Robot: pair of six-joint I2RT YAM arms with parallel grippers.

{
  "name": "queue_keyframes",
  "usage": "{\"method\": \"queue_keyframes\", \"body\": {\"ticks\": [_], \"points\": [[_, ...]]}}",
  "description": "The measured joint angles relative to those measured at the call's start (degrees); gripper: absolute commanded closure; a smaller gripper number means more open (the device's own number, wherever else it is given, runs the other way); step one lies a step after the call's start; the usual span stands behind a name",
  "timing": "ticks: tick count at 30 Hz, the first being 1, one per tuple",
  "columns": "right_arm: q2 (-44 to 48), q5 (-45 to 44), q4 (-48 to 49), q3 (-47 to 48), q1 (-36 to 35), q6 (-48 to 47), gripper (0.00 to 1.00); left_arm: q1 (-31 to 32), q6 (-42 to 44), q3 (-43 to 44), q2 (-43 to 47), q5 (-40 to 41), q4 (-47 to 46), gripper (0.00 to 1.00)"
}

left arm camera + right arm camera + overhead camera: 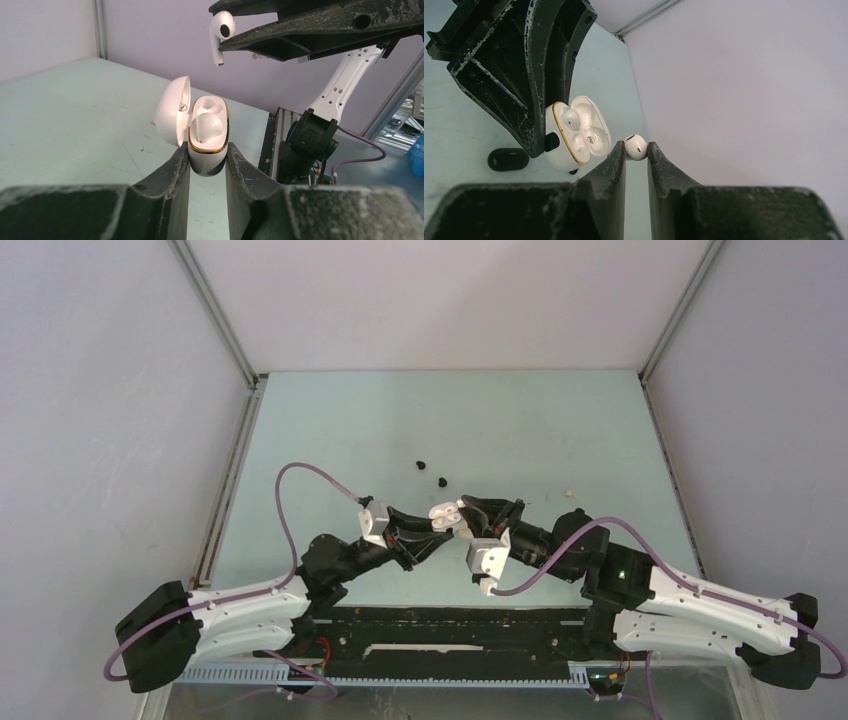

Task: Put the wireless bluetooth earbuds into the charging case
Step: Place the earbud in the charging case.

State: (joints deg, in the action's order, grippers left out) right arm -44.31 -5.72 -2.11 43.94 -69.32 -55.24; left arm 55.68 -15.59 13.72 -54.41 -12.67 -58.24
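My left gripper (208, 152) is shut on a white charging case (209, 142) with a gold rim, held upright with its lid open. One white earbud (206, 125) sits in the case, and the socket beside it is empty. My right gripper (636, 148) is shut on a white stemmed earbud (636, 146). In the left wrist view this earbud (221, 31) hangs stem down just above the case. In the top view both grippers meet at the table's middle front, the left (440, 530) and the right (463, 521). Two black earbuds (421, 464) (442, 481) lie on the table behind them.
A small pale mark is on the table to the right. A black pebble-like case (508, 159) lies on the table below the held case. Grey walls with metal rails surround the pale green table (330, 440).
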Motion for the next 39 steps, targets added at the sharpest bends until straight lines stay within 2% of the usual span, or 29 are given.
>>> {"method": "queue_keyframes", "body": {"ticks": [11,39], "points": [[-1.0,-1.2,-0.3,0.0,-0.2,5.2,1.0,0.0,0.0,0.0,0.0,0.0,-0.6,1.0],[-3.3,-1.6,-3.3,0.0,-0.5,5.1,1.0,0.2,0.1,0.0,-0.1,0.0,1.1,1.0]]}}
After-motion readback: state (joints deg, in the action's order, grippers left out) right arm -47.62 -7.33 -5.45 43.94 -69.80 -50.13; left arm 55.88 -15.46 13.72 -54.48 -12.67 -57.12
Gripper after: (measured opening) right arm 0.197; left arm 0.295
